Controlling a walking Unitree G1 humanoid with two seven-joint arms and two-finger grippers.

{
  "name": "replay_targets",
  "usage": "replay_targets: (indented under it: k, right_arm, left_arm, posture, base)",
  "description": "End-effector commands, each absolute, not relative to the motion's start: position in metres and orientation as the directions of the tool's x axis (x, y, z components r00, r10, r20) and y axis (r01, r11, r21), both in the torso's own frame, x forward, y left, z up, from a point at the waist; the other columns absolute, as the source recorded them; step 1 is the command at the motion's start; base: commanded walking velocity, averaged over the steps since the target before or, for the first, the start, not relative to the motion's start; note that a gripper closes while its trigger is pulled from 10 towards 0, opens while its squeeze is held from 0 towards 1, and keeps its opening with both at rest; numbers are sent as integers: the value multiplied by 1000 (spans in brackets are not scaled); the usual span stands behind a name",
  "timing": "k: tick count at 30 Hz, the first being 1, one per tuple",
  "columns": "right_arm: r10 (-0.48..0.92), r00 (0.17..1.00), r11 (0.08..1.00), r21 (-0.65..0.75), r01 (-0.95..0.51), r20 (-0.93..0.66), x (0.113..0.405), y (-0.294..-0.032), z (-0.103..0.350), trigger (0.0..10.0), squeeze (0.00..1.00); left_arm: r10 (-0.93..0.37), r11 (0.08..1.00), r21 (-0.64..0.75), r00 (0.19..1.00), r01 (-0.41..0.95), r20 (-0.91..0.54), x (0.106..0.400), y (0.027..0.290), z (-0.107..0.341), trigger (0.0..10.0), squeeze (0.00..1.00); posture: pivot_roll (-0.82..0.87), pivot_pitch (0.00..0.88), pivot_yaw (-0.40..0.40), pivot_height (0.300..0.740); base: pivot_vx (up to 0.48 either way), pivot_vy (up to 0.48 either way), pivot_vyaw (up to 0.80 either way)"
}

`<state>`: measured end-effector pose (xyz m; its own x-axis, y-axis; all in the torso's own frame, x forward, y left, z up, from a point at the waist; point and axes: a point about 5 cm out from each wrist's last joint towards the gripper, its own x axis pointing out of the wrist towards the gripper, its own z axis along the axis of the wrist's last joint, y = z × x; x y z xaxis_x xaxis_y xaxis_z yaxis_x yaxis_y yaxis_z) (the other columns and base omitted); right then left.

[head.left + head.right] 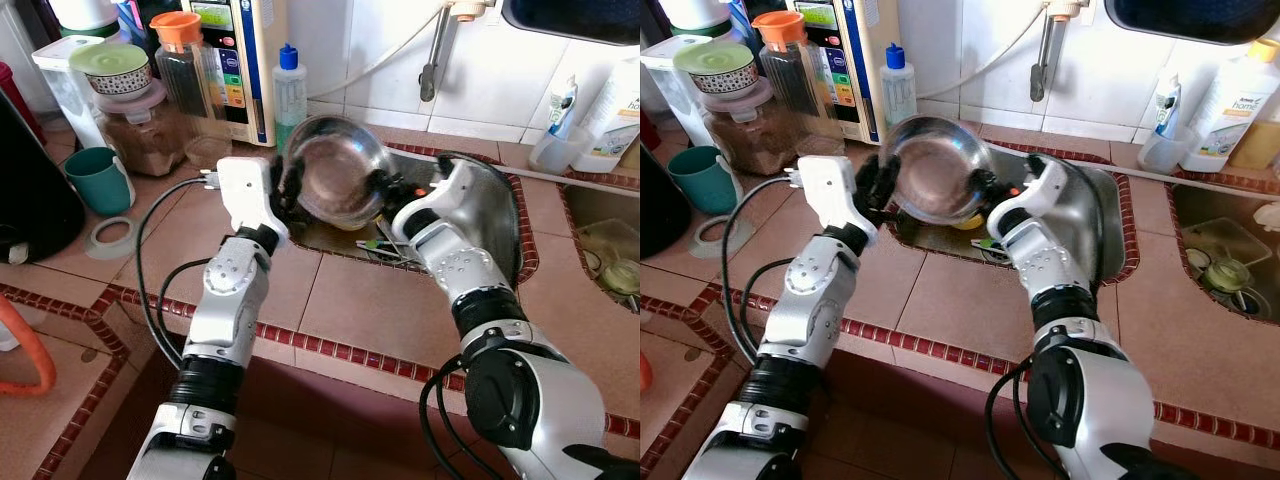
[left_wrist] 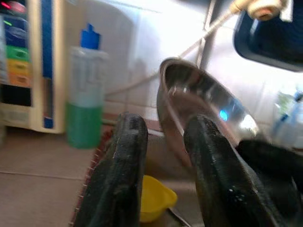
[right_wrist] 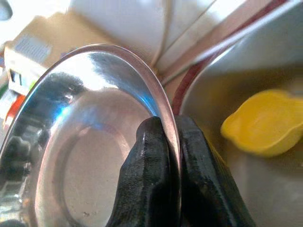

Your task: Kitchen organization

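Note:
A steel bowl (image 1: 335, 170) hangs tilted over the sink (image 1: 495, 215), its hollow facing me. My right gripper (image 3: 163, 127) is shut on the bowl's rim (image 3: 85, 142), one finger inside and one outside, at the bowl's right edge (image 1: 383, 187). At the bowl's left edge is my left gripper (image 1: 292, 190), open; in the left wrist view its fingers (image 2: 120, 175) stand apart with the bowl (image 2: 203, 99) just beyond them. A yellow cup-like thing (image 3: 265, 123) lies in the sink below.
A blue-capped bottle of green liquid (image 1: 289, 90), a water appliance (image 1: 238, 60), jars (image 1: 140, 125) and a teal mug (image 1: 98, 178) crowd the left counter. A loose ring (image 1: 112, 238) lies there. A second basin (image 1: 610, 250) and bottles (image 1: 612, 110) stand at right.

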<state>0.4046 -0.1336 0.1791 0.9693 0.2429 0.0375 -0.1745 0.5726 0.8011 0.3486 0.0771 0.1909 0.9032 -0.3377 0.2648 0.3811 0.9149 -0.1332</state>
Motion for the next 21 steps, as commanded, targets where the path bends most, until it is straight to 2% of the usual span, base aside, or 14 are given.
replay_targets:
  k: [1, 5, 9, 15, 21]
  right_arm:
    - [211, 975, 560, 809, -176, 66, 407, -137, 188, 0, 0]
    - [187, 981, 576, 802, -156, 57, 407, -140, 187, 0, 0]
    - [114, 993, 653, 751, -97, 29, 408, -148, 185, 0, 0]
    - [-26, 1000, 760, 649, 31, -18, 406, -171, 177, 0, 0]
    - [-92, 995, 806, 582, 103, -49, 403, -184, 168, 0, 0]
  left_arm:
    - [-356, 907, -138, 901, 397, 249, 347, 76, 189, 10000, 1000]
    - [-370, 903, -134, 898, 407, 238, 347, 74, 189, 10000, 1000]
    - [-384, 900, -131, 899, 415, 213, 346, 73, 186, 10000, 1000]
    - [-439, 890, -106, 896, 443, 62, 343, 66, 163, 10000, 1000]
    - [-433, 898, -93, 901, 431, -3, 342, 66, 154, 10000, 1000]
  posture:
    - [26, 33, 34, 740]
    - [26, 34, 34, 740]
    - [27, 34, 33, 740]
    - [25, 35, 36, 740]
    - [25, 38, 37, 740]
  base:
    - [0, 0, 0]
    - [0, 0, 0]
    - [0, 0, 0]
    - [0, 0, 0]
    - [0, 0, 0]
